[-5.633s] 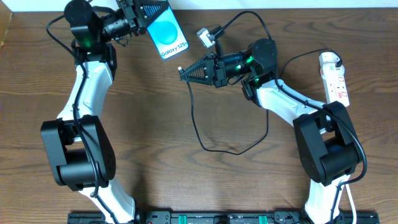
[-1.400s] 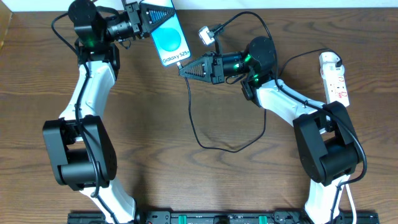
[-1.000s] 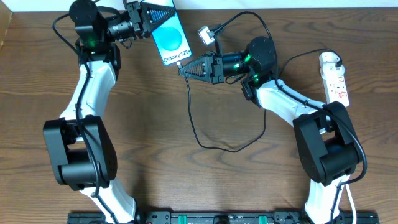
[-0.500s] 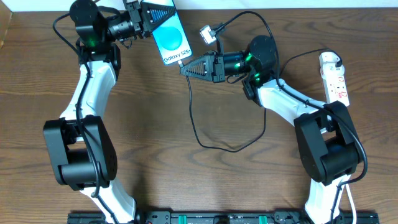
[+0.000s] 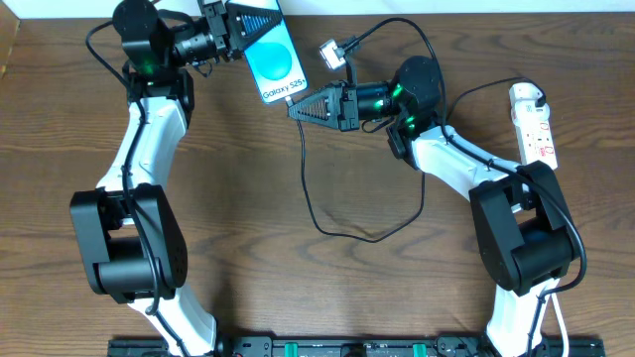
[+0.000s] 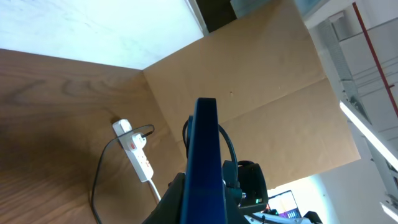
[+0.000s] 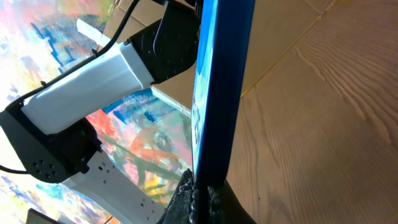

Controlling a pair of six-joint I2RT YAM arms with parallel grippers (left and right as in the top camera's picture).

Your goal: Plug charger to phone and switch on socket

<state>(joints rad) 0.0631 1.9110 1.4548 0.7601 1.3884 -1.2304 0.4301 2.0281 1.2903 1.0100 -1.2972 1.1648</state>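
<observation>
In the overhead view, the jaws of the left gripper [image 5: 234,24] are covering the far end of the phone [image 5: 273,61]. The plug tip of the charger [image 5: 330,54] is appearing too small at the phone's near edge to show whether it is seated. The switches on the socket [image 5: 533,124] are appearing too small to read. In both wrist views the phone is showing edge-on, with its screen at most a thin strip and one end running off the picture.
</observation>
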